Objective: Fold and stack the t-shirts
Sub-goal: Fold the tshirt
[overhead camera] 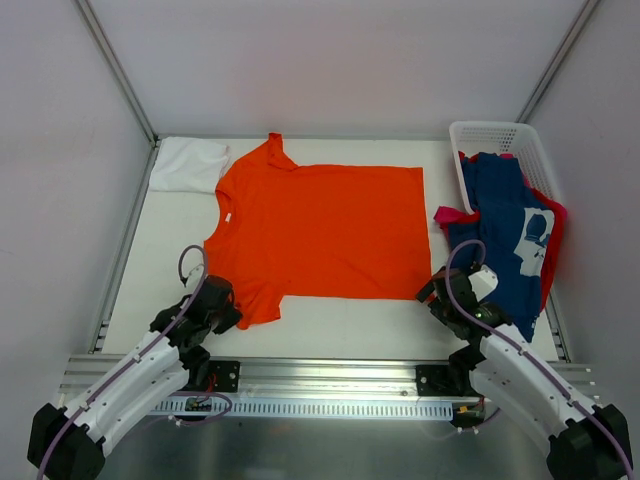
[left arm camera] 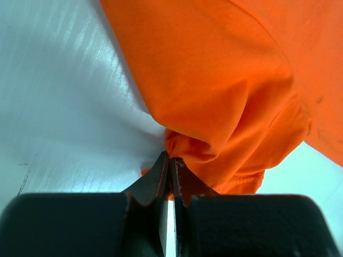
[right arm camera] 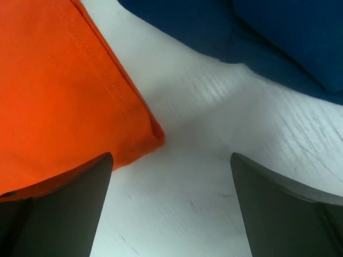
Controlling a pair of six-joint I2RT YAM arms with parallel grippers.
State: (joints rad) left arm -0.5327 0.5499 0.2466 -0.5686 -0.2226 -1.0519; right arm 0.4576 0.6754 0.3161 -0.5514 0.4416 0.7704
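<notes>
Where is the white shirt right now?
In the top view, the white shirt lies at the far left corner of the table, beside a sleeve of the orange shirt, opposite the basket.

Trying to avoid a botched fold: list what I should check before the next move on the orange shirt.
1. Left hand shut on the orange shirt at its near sleeve: ok.
2. Right hand gripping the shirt's near hem corner: not ok. It is open, and the corner lies just ahead of one finger, ungripped.
3. Orange shirt spread flat: ok, apart from the bunched cloth at the left hand.
4. Navy shirt apart from the orange shirt near the right hand: ok. Bare table shows between them.
5. White shirt clear of the orange shirt's far sleeve: cannot tell. Their edges meet in the top view.
</notes>
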